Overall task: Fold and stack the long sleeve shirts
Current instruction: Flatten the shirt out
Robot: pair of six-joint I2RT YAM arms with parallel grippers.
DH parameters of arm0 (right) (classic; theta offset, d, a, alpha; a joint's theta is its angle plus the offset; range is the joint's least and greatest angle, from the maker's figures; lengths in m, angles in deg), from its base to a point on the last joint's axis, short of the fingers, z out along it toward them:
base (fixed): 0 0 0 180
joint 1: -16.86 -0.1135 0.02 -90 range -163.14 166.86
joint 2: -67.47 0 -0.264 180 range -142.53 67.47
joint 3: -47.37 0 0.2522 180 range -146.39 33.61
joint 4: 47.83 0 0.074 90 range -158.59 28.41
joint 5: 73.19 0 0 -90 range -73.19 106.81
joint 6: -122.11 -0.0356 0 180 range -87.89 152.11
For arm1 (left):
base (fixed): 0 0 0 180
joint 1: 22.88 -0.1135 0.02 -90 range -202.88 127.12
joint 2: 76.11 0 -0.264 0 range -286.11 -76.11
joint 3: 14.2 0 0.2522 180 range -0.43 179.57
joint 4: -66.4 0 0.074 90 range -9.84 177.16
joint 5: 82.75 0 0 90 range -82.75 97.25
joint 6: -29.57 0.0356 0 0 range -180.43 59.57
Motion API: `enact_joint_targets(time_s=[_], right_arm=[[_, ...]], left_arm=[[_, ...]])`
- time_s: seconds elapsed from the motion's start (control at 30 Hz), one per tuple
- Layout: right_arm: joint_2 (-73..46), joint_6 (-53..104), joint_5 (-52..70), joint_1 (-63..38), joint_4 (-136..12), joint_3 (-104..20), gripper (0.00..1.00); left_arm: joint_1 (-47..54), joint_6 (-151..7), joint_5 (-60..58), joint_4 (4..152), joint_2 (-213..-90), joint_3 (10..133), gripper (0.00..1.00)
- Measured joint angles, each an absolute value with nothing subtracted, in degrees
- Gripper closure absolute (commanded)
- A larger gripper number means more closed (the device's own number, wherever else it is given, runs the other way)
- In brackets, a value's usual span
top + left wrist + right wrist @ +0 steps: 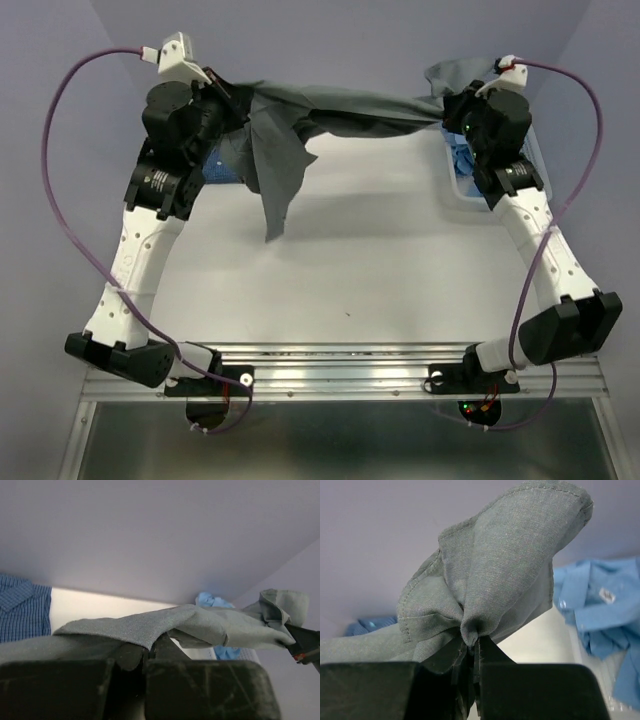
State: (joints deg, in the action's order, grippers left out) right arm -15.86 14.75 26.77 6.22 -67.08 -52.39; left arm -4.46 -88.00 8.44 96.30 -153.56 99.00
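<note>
The left gripper [150, 652] is closed on the grey shirt [340, 105]. In the left wrist view the two jaws meet with a fold of grey cloth pinched at their tips. The fabric drapes over the top of the jaws and runs off to their right. The right gripper [475, 647] is closed on the same garment. In the right wrist view the cloth is drawn into a tight pinch between the jaw tips and bunches out directly above them, with a stitched hem showing to the left of the pinch. In the top view the shirt spans the gap between the two sets of jaws as a sagging band, raised above the table [380, 270]. Just beside the left jaws, on their inner side, a loose section hangs down to a pointed end. Whether that end touches the table cannot be told. The dark blue patterned shirt [22, 610] lies flat below and to the left of the left jaws. The light blue shirts [600, 610] lie crumpled below and to the right of the right jaws, inside the pale plastic basket [462, 192], apart from the held cloth.
</note>
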Motion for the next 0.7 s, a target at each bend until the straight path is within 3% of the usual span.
enact_joint_targets(time_s=[0.13,0.23,0.3,0.33,0.37,0.47,0.7], right_arm=[[-11.07,16.69,26.20,5.66,-64.48,-54.14,0.99],[-8.67,17.59,25.91,5.53,-63.78,-54.07,0.99],[-8.05,17.85,25.52,5.57,-63.57,-52.68,0.99],[-7.90,17.78,25.19,5.68,-63.92,-51.36,0.99],[-7.94,17.70,24.86,5.88,-64.11,-50.23,0.99],[-8.40,16.65,23.49,6.03,-65.69,-46.45,0.99],[-10.06,11.18,22.02,6.03,-68.90,-32.50,0.99]], left_arm=[[-4.38,-86.25,9.29,95.67,-151.22,101.67,1.00],[-4.38,-85.75,9.47,95.62,-150.90,100.53,0.60],[-4.66,-86.03,9.88,95.84,-150.87,98.09,0.38],[-4.84,-85.88,9.88,95.76,-150.90,97.01,0.18],[-5.30,-86.47,9.66,95.78,-150.90,95.09,0.12],[-6.06,-87.41,7.39,95.89,-150.96,89.45,0.01],[-6.21,-90.19,1.44,96.26,-154.04,71.33,0.01]])
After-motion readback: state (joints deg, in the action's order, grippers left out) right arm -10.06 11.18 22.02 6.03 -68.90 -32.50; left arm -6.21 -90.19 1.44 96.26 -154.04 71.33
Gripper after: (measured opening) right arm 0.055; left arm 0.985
